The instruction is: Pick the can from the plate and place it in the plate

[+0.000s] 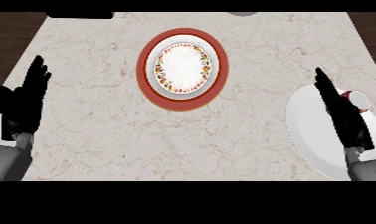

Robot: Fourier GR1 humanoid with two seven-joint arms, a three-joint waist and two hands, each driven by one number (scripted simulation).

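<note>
Stage: early, as judged from the layout; the pick has not been made and nothing has been carried across.
Can (357,99): small, dark red with a pale end, on the white plate (308,128), beneath the right hand's fingers (327,88), partly hidden by them; whether it touches them cannot be told.
Right hand (343,118): over the white plate, fingers straight and together, pointing away from the robot and not curled round the can.
Left hand (26,101): resting at the left edge of the surface (95,138), fingers straight and relaxed, holding nothing.
Target plate (147,68): red-rimmed with a patterned inner ring, well off to the left of the right hand's fingers and ahead of their tips; nothing lies in it.
Done: at most the approach, since the right hand is over the can.
Left: closing the fingers round the can, lifting it off the white plate, carrying it left across the surface, and setting it down in the red-rimmed plate.
Likely difficulty: the can sits beneath the fingers, so the hand probably needs to shift or turn before it can take hold.
</note>
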